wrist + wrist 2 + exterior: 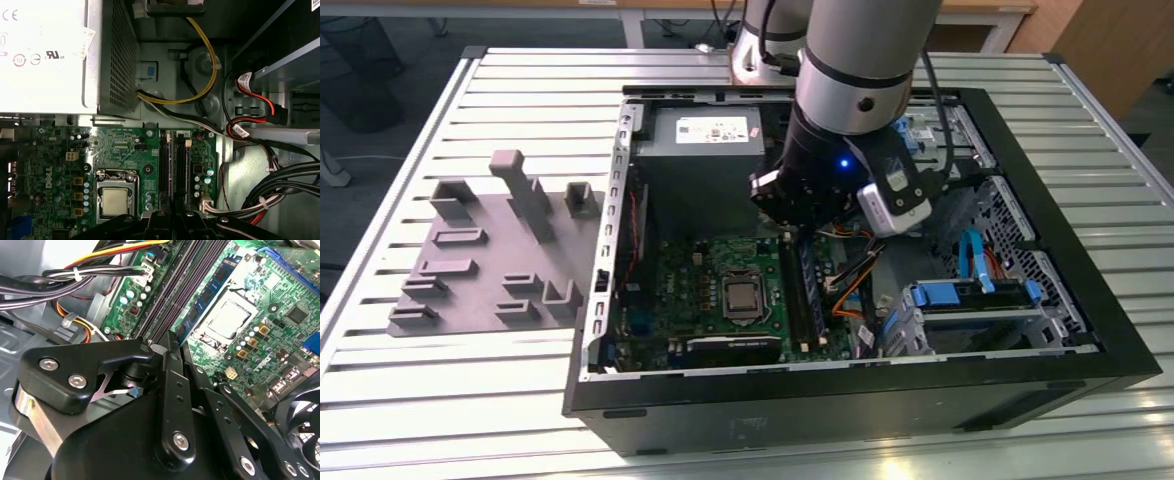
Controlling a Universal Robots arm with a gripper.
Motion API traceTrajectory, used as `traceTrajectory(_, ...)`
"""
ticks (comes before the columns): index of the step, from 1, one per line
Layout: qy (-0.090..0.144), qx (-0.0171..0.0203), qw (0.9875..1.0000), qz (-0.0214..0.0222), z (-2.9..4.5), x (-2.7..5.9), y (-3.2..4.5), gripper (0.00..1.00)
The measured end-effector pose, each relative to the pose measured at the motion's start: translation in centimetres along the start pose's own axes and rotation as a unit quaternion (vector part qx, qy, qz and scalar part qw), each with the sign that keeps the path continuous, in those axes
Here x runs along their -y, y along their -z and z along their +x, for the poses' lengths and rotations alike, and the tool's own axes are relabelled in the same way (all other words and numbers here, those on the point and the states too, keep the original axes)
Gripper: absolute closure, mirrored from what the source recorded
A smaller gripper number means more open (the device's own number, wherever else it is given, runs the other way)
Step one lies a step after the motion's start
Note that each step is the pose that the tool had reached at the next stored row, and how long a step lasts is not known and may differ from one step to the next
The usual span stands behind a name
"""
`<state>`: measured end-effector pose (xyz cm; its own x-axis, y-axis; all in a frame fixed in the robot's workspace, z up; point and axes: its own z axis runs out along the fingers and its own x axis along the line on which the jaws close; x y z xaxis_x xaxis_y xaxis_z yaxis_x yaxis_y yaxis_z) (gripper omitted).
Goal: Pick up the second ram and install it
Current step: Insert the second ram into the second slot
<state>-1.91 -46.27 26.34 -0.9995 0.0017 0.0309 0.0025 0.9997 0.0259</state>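
Note:
The second ram (202,297) is a thin blue-green stick with dark chips. It stands on edge among the long black slot strips (164,160) of the motherboard, beside the processor (115,200). In the first wrist view I see it edge-on as a thin line (173,165) running out from my fingers. My gripper (169,342) is low inside the computer case (1067,370) with its fingers pinched together on the near end of the stick. In the exterior view the gripper (787,222) hangs right over the upper end of the slots (803,285). How deep the stick sits is hidden.
Cable bundles (280,185) and a drive cage (974,300) lie close on the exterior view's right of the slots. The power supply (707,130) sits at the case's back. A grey moulded tray (494,250) with upright blocks lies outside the case on the slatted table (454,420).

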Motion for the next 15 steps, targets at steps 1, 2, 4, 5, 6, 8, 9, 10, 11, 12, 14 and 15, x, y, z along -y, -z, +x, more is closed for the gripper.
traceTrajectory(1, 0.0, -0.0001, 1.0, 0.0, 0.0, 0.05, -0.04, 0.86)
traceTrajectory(2, 0.0, -0.0001, 1.0, -0.0001, 0.0, 0.06, -0.06, 0.86)
traceTrajectory(4, 0.0, -0.0002, 1.0, 0.0, 0.0, 0.06, -0.06, 0.86)
traceTrajectory(5, 0.0, -0.0002, 1.0, 0.0, 0.0, 0.06, -0.06, 0.86)
traceTrajectory(6, 0.0, -0.0002, 1.0, 0.0, 0.0, 0.06, -0.06, 0.86)
traceTrajectory(8, 0.0, -0.0002, 1.0, -0.0001, 0.0, 0.07, -0.1, 0.86)
traceTrajectory(9, 0.0, -0.0002, 1.0, -0.0001, 0.0, 0.07, -0.22, 0.86)
traceTrajectory(10, 0.0, -0.0002, 1.0, -0.0001, -0.01, 0.08, -0.41, 0.86)
traceTrajectory(11, 0.0, -0.0003, 1.0, -0.0001, -0.01, 0.08, -0.59, 0.86)
traceTrajectory(12, -0.001, -0.0003, 1.0, -0.0001, -0.02, 0.08, -0.77, 0.86)
traceTrajectory(14, -0.001, -0.0004, 1.0, -0.0001, -0.03, 0.1, -1.13, 0.86)
traceTrajectory(15, -0.002, -0.0004, 1.0, 0.0, -0.03, 0.13, -1.29, 0.86)
